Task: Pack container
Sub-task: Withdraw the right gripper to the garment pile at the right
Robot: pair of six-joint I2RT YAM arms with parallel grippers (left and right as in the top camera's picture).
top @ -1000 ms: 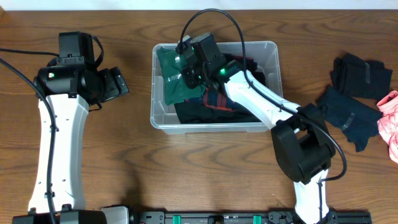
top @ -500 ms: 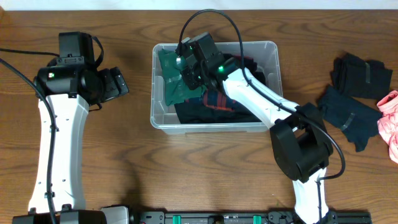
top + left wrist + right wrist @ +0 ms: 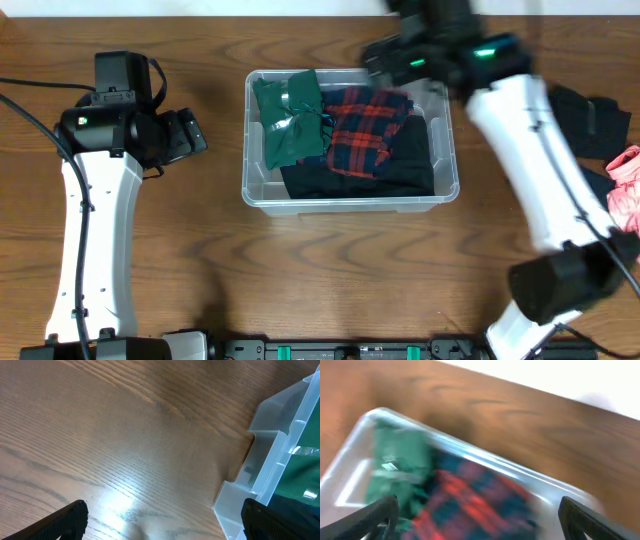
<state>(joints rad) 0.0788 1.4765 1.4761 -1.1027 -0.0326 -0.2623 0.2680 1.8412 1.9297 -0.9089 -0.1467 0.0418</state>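
The clear container sits mid-table and holds a green garment, a red plaid garment and a black garment. My right gripper is blurred with motion above the container's back right rim. In the right wrist view this gripper is open and empty over the container, looking down on the green garment and the plaid. My left gripper hangs open left of the container. In the left wrist view it is over bare wood beside the container's corner.
Two dark garments lie on the table to the right of the container. A pink garment lies at the right edge. The table's far edge runs just behind the container.
My right gripper opened, let go of the green garment inside the container, and rose out toward the back right. The plaid garment is now uncovered. The left arm has not moved.
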